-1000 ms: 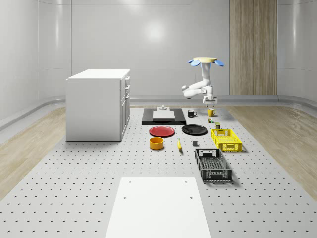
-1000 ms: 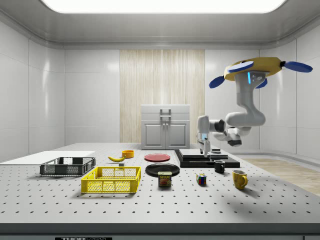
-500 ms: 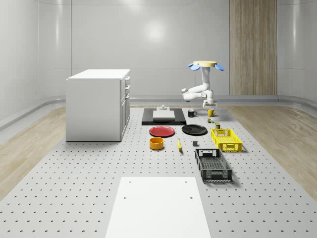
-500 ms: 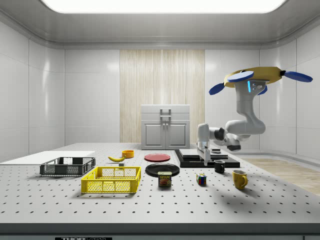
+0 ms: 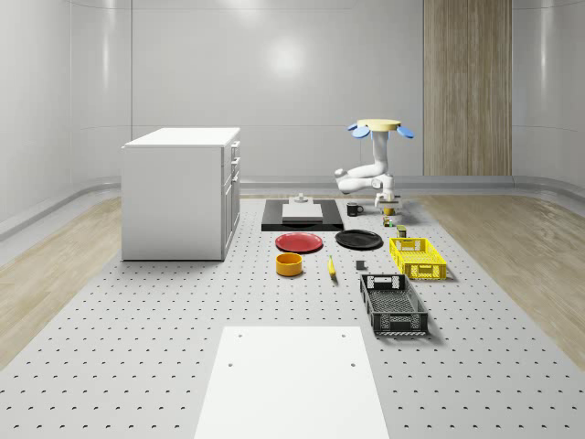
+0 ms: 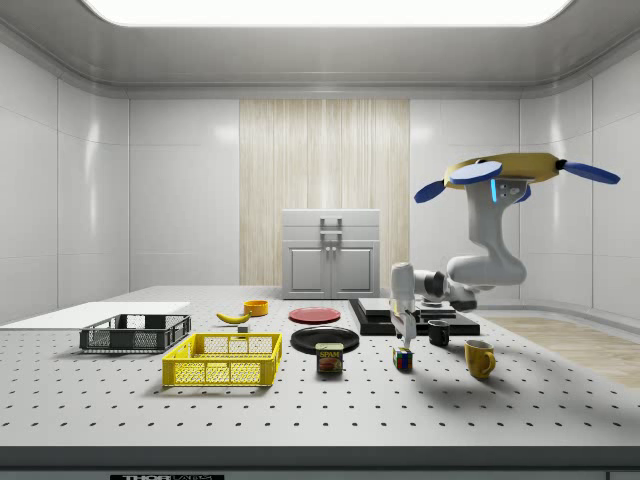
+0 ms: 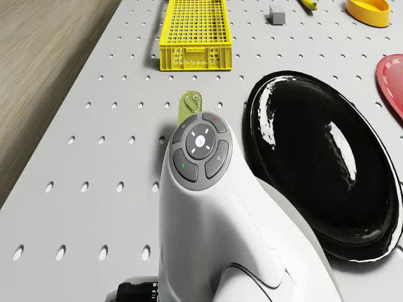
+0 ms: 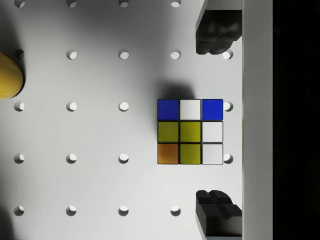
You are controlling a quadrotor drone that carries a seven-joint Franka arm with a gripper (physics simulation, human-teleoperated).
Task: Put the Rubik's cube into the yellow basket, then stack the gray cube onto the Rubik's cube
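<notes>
The gripper (image 6: 403, 338) hangs wide open just above the Rubik's cube (image 8: 190, 132), holding nothing. The cube sits on the table (image 6: 300, 400), right of the yellow basket (image 6: 223, 360) in the side view, the drone (image 6: 505, 170) hovering overhead.

Perforated table (image 5: 137, 320): cabinet (image 5: 181, 192), yellow basket (image 5: 418, 257), black crate (image 5: 393, 304), Rubik's cube (image 6: 402, 359)
</notes>
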